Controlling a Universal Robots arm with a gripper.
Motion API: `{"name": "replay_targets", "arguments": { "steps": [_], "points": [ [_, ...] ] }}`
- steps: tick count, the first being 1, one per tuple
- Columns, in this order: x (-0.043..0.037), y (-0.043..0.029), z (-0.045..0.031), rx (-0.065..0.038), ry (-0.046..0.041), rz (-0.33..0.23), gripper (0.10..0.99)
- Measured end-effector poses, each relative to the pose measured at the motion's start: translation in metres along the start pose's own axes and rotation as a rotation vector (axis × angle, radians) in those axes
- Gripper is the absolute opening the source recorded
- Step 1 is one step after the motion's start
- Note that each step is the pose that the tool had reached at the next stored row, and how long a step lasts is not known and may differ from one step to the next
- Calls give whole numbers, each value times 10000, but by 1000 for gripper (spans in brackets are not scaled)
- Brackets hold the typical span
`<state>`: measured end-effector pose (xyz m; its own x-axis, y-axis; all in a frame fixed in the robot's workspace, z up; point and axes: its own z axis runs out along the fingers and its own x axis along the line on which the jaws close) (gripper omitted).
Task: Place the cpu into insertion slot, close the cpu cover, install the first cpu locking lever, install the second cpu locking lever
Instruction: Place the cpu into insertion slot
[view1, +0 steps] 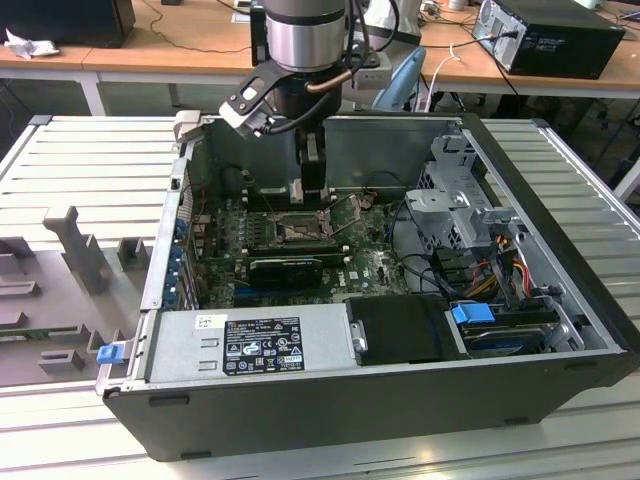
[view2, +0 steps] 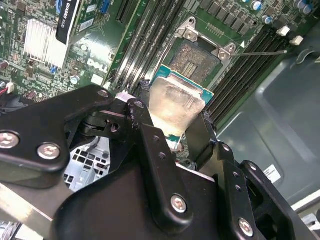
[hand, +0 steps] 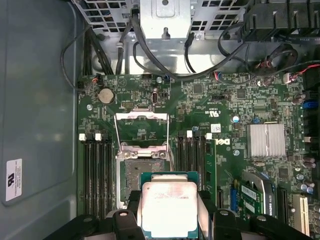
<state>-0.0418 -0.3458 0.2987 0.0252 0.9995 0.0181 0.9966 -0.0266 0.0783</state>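
My gripper (hand: 169, 212) is shut on the cpu (hand: 169, 205), a small square chip with a pale metal top and a green edge, held by two opposite sides. In both wrist views the chip hangs just short of the open insertion slot (hand: 142, 175), not seated in it. The second wrist view has the cpu (view2: 175, 102) between the black fingers (view2: 145, 120), with the bare slot (view2: 199, 59) beyond it. The cpu cover (hand: 141, 116) is swung up and open past the slot. A thin locking lever (view2: 265, 52) sticks out beside the slot. In the exterior view my gripper (view1: 308, 195) is inside the computer case above the slot (view1: 300, 228).
The motherboard (hand: 235, 100) lies in an open black case (view1: 380, 400). Memory slots (hand: 97, 175) flank the socket on both sides. A finned heatsink (hand: 267, 140), a long black expansion card (view1: 285, 268), cable bundles (hand: 165, 65) and a drive cage (view1: 450, 200) stand nearby.
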Motion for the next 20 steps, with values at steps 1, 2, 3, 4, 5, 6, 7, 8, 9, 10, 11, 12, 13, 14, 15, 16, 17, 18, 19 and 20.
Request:
{"name": "replay_targets", "arguments": {
  "steps": [1, 2, 3, 4, 5, 6, 7, 8, 9, 10, 11, 12, 13, 14, 15, 16, 17, 18, 19, 20],
  "points": [
    [0, -1, 10, -3, 1, -1, 529],
    [0, -1, 16, -2, 0, -11, 529],
    [0, -3, 24, 0, 6, -88, 529],
    [0, -4, 36, 3, 21, -261, 529],
    [-1, -5, 47, 5, 30, -388, 529],
    [-1, -6, 56, 6, 36, -462, 529],
    [-1, -8, 66, 7, 39, -492, 529],
    [-2, -10, 73, 7, 39, -494, 529],
    [-2, -11, 81, 7, 39, -494, 529],
    [-2, -12, 89, 7, 39, -493, 529],
    [-2, -14, 99, 6, 40, -492, 529],
    [-2, -16, 120, 7, 40, -492, 529],
    [-2, -18, 132, 7, 39, -492, 529],
    [-3, -18, 140, 7, 39, -493, 529],
    [-3, -19, 148, 7, 38, -492, 529],
    [-3, -20, 155, 7, 40, -492, 529],
    [-3, -21, 163, 7, 40, -493, 529],
    [-3, -21, 169, 7, 39, -492, 529],
    [-3, -22, 176, 7, 39, -492, 529],
    [-3, -22, 179, 8, 37, -493, 529]
  ]
}}
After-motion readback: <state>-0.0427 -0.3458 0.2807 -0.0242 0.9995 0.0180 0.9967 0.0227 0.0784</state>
